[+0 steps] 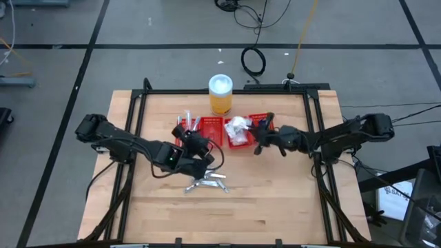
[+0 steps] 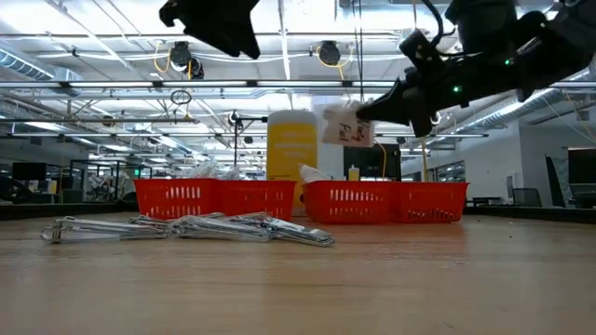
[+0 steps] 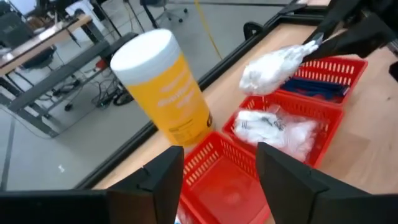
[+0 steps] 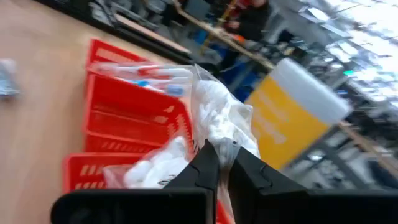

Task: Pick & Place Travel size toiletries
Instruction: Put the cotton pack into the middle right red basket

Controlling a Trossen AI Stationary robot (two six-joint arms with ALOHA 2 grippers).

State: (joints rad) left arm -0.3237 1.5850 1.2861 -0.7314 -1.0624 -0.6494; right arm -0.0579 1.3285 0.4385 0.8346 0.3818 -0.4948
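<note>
Above tray: right gripper pinching, probably, white packet.

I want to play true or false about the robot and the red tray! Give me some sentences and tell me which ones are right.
1. The right gripper holds a white crinkly packet in its fingers. True.
2. The orange jar lies on its side. False: it stands upright behind the red tray.
3. Silvery tubes lie on the table in front of the tray. True.
4. The left gripper carries a razor. False: its fingers are open, holding nothing.
5. The tray is green. False: red.
</note>
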